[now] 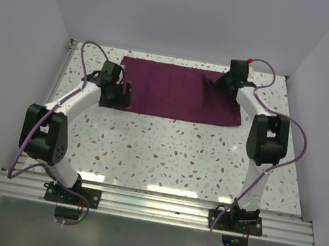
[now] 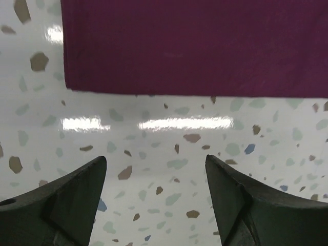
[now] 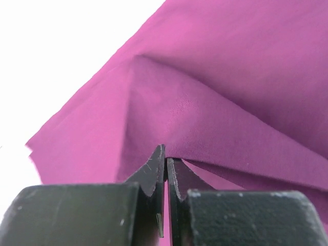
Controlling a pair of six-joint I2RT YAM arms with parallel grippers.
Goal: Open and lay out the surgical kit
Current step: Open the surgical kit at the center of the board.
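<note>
The surgical kit shows as a dark purple cloth wrap (image 1: 176, 90) lying flat at the back of the table. My right gripper (image 1: 217, 81) is at its far right corner, shut on a raised fold of the cloth (image 3: 230, 77); in the right wrist view the gripper (image 3: 166, 154) has its jaws pressed together with the fabric edge pinched at the tips. My left gripper (image 1: 122, 94) hovers at the wrap's near left corner. In the left wrist view that gripper (image 2: 156, 164) is open over bare table, just short of the cloth's edge (image 2: 195, 46), with nothing between its fingers.
The speckled terrazzo table (image 1: 166, 152) stretches from the wrap to an aluminium rail (image 1: 150, 206) at the near edge. Plain walls (image 1: 11, 59) close in on the left, back and right.
</note>
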